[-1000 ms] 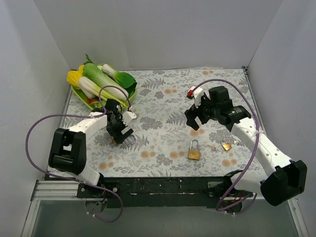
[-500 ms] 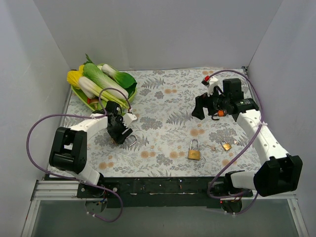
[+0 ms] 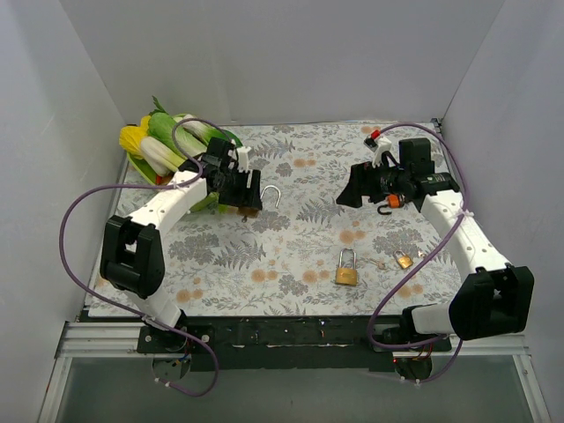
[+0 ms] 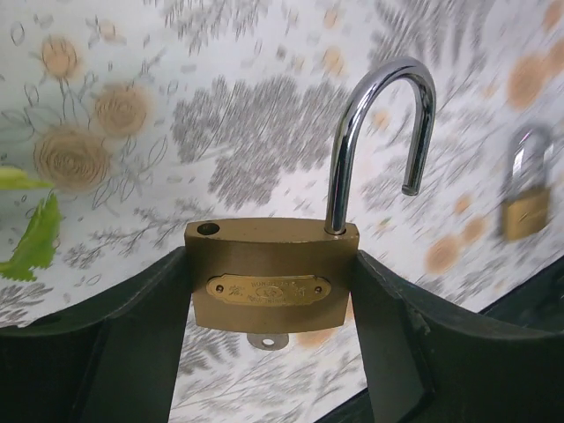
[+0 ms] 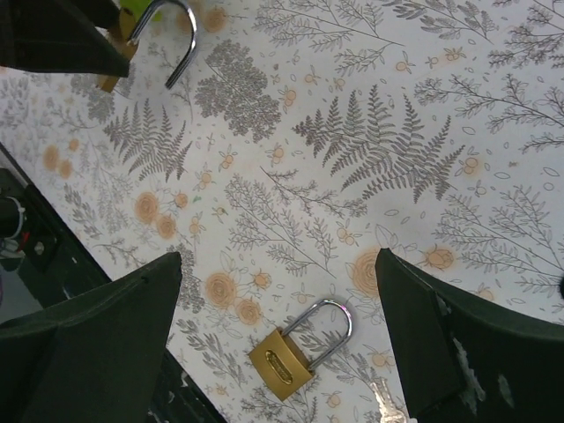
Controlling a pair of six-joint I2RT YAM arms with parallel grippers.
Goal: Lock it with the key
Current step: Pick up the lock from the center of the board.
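My left gripper (image 3: 245,190) is shut on a brass padlock (image 4: 271,278) and holds it above the mat. Its steel shackle (image 4: 379,132) is swung open. A small key head (image 4: 266,340) shows just under the padlock body. In the top view the open shackle (image 3: 273,197) points right. My right gripper (image 3: 354,190) is open and empty in the air, right of centre. In the right wrist view its fingers (image 5: 106,335) frame a second, shut brass padlock (image 5: 295,351) lying on the mat. The held padlock's shackle (image 5: 172,35) shows at the top left.
The second padlock (image 3: 346,269) lies near the front centre. A smaller padlock (image 3: 404,260) with a key beside it lies to its right. Toy vegetables (image 3: 154,141) are piled at the back left, behind my left arm. White walls enclose the floral mat (image 3: 300,229).
My left arm has lifted the open padlock off the front-left of the mat and carried it back and right. The right arm has barely moved in the last half second.
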